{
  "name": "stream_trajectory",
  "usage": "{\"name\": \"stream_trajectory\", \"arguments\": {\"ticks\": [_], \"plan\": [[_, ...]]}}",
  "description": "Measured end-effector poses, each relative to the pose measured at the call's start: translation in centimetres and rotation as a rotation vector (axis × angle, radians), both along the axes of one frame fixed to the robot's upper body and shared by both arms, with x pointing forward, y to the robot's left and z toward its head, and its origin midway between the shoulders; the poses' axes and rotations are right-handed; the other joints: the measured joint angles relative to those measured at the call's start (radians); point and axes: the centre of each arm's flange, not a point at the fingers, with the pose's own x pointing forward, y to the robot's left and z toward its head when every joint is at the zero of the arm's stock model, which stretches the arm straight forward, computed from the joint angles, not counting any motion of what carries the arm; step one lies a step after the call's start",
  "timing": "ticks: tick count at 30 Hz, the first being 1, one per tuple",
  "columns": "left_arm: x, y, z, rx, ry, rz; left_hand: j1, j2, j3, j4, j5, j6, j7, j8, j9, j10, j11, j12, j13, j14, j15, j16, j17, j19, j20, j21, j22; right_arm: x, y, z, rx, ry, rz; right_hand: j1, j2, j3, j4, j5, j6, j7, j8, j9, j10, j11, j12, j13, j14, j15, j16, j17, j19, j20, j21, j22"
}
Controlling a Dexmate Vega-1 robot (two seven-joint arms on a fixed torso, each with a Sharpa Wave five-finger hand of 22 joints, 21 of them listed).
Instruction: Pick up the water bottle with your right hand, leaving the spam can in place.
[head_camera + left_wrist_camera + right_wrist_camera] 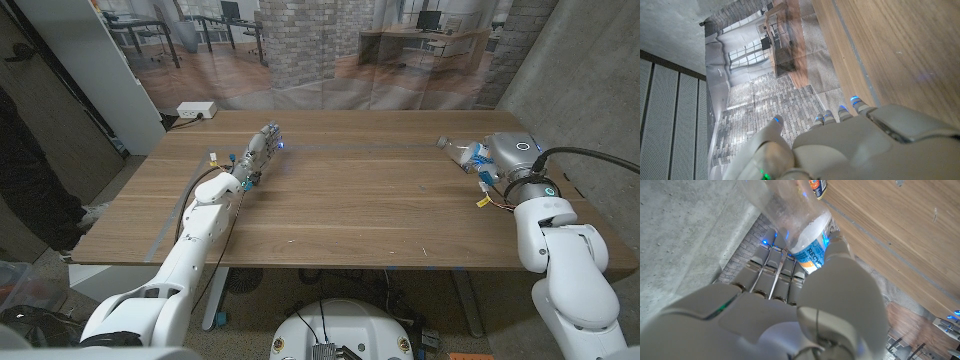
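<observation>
the water bottle (462,153) sits in the right hand (497,156) over the far right corner of the wooden table (360,190), lying roughly on its side with its clear neck end pointing away from the hand toward the middle of the far edge. in the head view it appears lifted off the tabletop, though how far it clears the wood cannot be told. in the right wrist view the clear plastic body and its blue-and-white label (812,250) run across the inside of the hand: the fingers (771,262) wrap along one side of the bottle and the thumb (837,247) presses the label from the other, so the bottle is gripped between them, with its label band deepest in the grasp and the clear part sticking out beyond the fingertips. the right arm comes up from the near right edge of the table. the left hand (262,148) is well apart, near the far left corner, stretched out along the tabletop with its fingers (840,112) straight and slightly spread, holding nothing; the left wrist view shows their blue-lit tips reaching to the far edge. a white power strip (196,110) lies on the table at the far left corner.
</observation>
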Motion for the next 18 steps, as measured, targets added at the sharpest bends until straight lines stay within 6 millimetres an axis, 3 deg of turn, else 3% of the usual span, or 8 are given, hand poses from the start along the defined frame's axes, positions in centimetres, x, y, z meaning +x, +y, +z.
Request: {"name": "stream_trajectory", "arguments": {"ticks": [13,18], "plan": [[-0.1,0.3,0.4,0.043,-0.014,-0.046,0.002,-0.002,0.000,0.000,0.000,0.000,0.000,0.000,0.000,0.000,0.000,0.000,0.000,0.000,0.000,0.000,0.000,0.000,0.000,-0.005,0.000,-0.3,0.8,-0.8,0.002,-0.058,-0.019,-0.001,0.001,-0.004,0.004,-0.006,0.000,0.000,0.005,-0.005,-0.004,-0.004,0.000,0.000,0.011,-0.004,-0.015,0.004,-0.004,-0.004,0.004,-0.006],[0.0,0.5,0.4,0.058,-0.017,-0.058,0.002,-0.002,0.000,0.000,0.000,0.000,0.000,0.000,0.000,0.000,0.000,0.000,0.000,0.000,0.000,0.000,0.000,0.000,0.000,-0.008,0.000,-0.4,2.0,-1.2,0.011,-0.051,0.011,-0.002,0.002,-0.004,0.004,-0.007,0.000,0.000,0.005,-0.005,-0.004,-0.004,0.000,0.000,0.011,-0.004,-0.022,0.004,-0.007,0.000,0.012,-0.009]]}}
